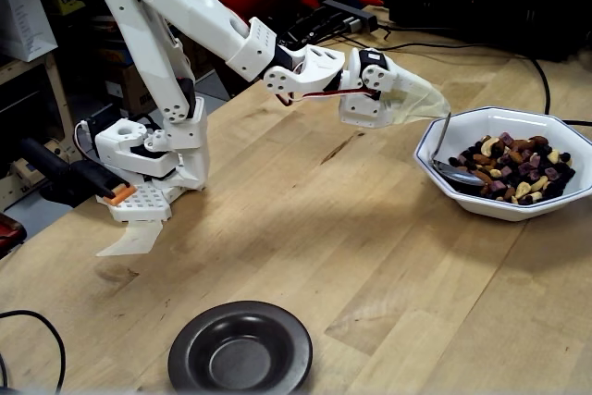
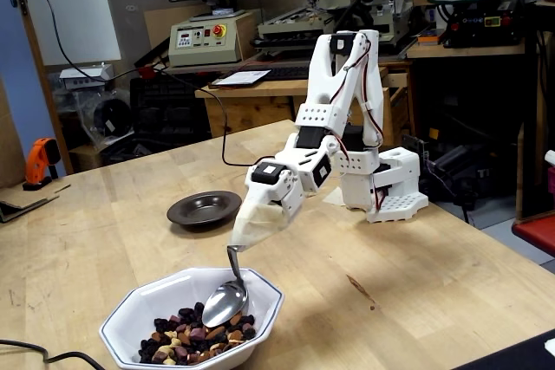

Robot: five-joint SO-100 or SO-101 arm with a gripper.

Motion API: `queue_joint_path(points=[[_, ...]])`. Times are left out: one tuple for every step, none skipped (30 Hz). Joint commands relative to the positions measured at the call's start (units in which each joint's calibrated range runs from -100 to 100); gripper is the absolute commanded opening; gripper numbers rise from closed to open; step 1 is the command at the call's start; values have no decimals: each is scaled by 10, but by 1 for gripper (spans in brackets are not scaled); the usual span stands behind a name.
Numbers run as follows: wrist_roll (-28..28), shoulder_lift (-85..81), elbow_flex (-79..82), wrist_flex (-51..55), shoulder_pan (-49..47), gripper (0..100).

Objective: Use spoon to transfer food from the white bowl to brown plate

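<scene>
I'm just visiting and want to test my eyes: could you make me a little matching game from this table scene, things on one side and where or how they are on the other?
Things:
1. spoon
2. brown plate
3. food
4. gripper

States:
A. empty, apart from the arm
B. heaped in the white bowl
C. wrapped in beige covering, carrying the spoon
D. tip dipped into the bowl

Pairs: 1-D, 2-A, 3-B, 4-C
</scene>
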Motion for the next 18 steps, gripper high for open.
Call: queue_joint_path(points=[[-3, -2, -3, -3, 4, 4], [-3, -2, -3, -3, 4, 4], [-3, -2, -3, -2, 4, 4], [-3, -2, -3, -2, 4, 4], [-3, -2, -2, -2, 4, 4], [-3, -2, -2, 0, 4, 4], [-3, -2, 0, 2, 4, 4], [-2, -3, 0, 2, 5, 4], [-2, -8, 0, 2, 8, 4], [-2, -10, 0, 3, 9, 4], [-2, -10, 0, 3, 9, 4], [-2, -10, 0, 4, 9, 4], [-2, -10, 0, 4, 9, 4], [-2, -10, -1, 4, 7, 4], [-2, -10, -2, 4, 5, 4], [-2, -6, -5, 3, 5, 4], [-3, -4, -9, -2, 5, 4], [-3, -4, -10, -3, 5, 4]])
